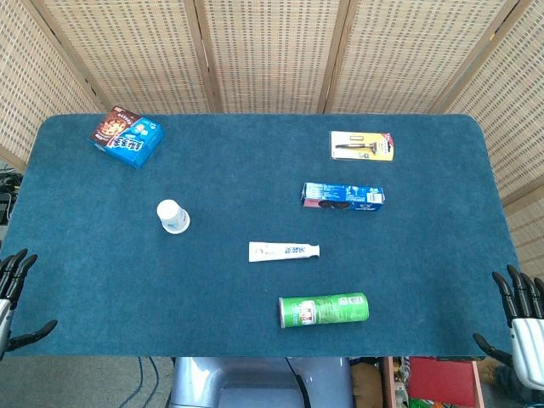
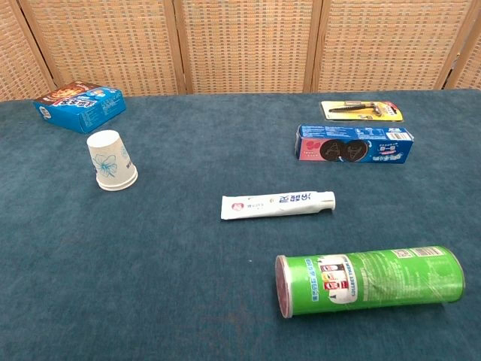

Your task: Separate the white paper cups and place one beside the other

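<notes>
The white paper cups (image 1: 172, 216) stand upside down as one nested stack on the left part of the blue table; the chest view shows the same stack (image 2: 112, 160) with a faint flower print. My left hand (image 1: 13, 293) hangs off the table's front left corner, fingers spread and empty. Off the front right corner is my right hand (image 1: 520, 316), also spread and holding nothing. Both hands are far from the cups. Neither hand appears in the chest view.
A blue snack box (image 1: 127, 136) lies at the back left. A razor pack (image 1: 363, 145) and a cookie box (image 1: 342, 196) lie at the back right. A toothpaste tube (image 1: 284, 251) and a green chip can (image 1: 324, 310) lie near the front middle.
</notes>
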`<move>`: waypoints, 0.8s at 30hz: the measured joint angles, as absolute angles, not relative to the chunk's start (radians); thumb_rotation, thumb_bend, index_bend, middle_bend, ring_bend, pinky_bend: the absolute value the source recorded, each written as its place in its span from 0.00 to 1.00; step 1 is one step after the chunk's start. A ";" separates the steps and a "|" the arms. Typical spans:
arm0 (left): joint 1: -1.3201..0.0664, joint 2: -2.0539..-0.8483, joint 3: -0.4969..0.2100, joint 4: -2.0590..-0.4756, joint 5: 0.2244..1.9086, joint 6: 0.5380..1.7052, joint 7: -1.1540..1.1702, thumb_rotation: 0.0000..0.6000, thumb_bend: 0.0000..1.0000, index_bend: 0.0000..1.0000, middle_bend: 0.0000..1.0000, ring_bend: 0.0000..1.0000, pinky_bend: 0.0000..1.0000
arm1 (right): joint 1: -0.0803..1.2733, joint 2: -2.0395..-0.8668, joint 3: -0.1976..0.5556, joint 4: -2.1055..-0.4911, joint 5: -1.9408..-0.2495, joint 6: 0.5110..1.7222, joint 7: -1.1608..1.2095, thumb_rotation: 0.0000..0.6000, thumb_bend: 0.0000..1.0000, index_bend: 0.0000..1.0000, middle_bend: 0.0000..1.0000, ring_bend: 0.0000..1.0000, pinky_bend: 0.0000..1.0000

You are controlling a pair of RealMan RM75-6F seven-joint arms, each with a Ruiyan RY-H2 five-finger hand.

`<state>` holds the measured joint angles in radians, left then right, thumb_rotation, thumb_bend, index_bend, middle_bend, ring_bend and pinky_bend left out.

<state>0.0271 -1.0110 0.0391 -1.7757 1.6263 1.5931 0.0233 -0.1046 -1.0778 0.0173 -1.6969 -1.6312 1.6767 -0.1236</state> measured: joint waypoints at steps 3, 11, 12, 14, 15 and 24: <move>0.027 -1.012 0.040 -1.774 1.627 1.592 0.024 1.00 0.14 0.00 0.00 0.00 0.00 | -0.104 -1.078 0.018 -1.696 -1.628 1.675 -0.121 1.00 0.00 0.00 0.00 0.00 0.00; -0.001 -1.007 0.026 -1.783 1.619 1.557 0.015 1.00 0.14 0.00 0.00 0.00 0.00 | -0.106 -1.072 0.021 -1.697 -1.620 1.677 -0.099 1.00 0.00 0.00 0.00 0.00 0.00; -0.016 -1.005 0.016 -1.784 1.614 1.543 0.014 1.00 0.14 0.00 0.00 0.00 0.00 | -0.105 -1.070 0.023 -1.698 -1.616 1.676 -0.093 1.00 0.00 0.00 0.00 0.00 0.00; -0.044 -1.001 -0.003 -1.788 1.599 1.510 0.017 1.00 0.14 0.00 0.00 0.00 0.00 | -0.105 -1.067 0.026 -1.699 -1.611 1.676 -0.085 1.00 0.00 0.00 0.00 0.00 0.00; -0.067 -0.996 -0.019 -1.794 1.582 1.479 0.018 1.00 0.14 0.00 0.00 0.00 0.00 | -0.105 -1.065 0.028 -1.700 -1.607 1.676 -0.080 1.00 0.00 0.00 0.00 0.00 0.00; -0.326 -0.972 -0.166 -1.800 1.360 1.109 -0.014 1.00 0.14 0.13 0.00 0.00 0.00 | -0.096 -1.061 0.039 -1.694 -1.568 1.649 -0.064 1.00 0.00 0.00 0.00 0.00 0.00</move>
